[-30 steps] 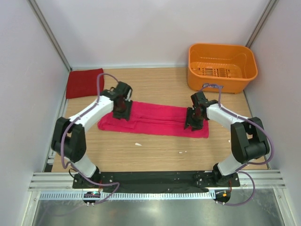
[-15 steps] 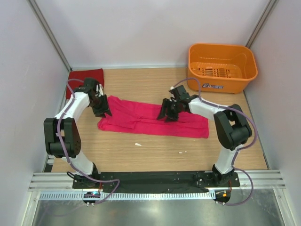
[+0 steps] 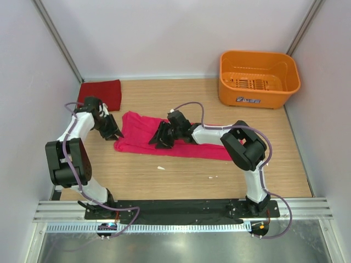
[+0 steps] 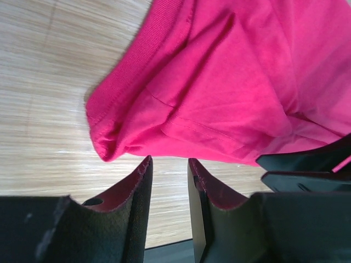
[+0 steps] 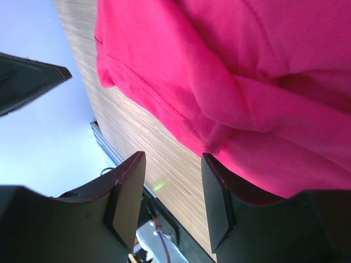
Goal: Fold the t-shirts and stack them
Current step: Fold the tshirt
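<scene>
My left tool (image 4: 169, 160), jaws narrowly parted and empty, has the pink tee's (image 3: 205, 149) end just ahead of its tips. My right tool (image 5: 173, 156), half open and also empty, hangs over the tee's middle. Its long axis runs from one tool to the other. The red tee (image 3: 100, 93) lies folded beyond the left tool.

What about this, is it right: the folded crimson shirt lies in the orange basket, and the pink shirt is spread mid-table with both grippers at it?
The folded crimson shirt is not in the orange basket; the top view shows it on the table in the far left corner. The rest holds: the pink shirt is spread mid-table with the left gripper and right gripper at it.
</scene>
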Available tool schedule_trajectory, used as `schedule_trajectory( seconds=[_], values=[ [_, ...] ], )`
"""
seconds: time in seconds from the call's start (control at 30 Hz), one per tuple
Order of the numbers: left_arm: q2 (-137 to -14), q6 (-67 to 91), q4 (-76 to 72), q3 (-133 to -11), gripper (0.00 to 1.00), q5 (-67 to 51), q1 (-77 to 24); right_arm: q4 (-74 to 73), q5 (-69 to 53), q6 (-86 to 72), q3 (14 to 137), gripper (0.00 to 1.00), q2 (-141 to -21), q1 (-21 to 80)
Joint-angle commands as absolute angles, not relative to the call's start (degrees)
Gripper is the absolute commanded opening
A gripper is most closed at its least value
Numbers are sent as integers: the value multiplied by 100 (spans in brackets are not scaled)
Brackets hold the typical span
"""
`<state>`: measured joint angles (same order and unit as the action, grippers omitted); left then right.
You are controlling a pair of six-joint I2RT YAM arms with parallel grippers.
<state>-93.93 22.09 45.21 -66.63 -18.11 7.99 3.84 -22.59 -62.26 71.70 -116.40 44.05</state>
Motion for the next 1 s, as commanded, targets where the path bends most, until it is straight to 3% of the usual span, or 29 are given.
schedule_trajectory(
  seconds=[0.0, 0.47, 0.83, 0.97],
  values=[
    [-9018, 2504, 4158, -6469, 33, -2188, 800, 862, -1863, -6680, 7137, 50, -11531, 4491],
    [-8868, 2575, 3990, -6196, 31, -2434, 800, 816, -1740, -6741, 6671, 45, -11426, 4588],
    [-9009, 2522, 3973, -6188, 31, -2426, 800, 773, -1960, -6794, 7189, 41, -11838, 4588],
    [-9096, 2496, 3946, -6196, 36, -2443, 809, 791, -2048, -6803, 7260, 36, -11962, 4588]
  ],
)
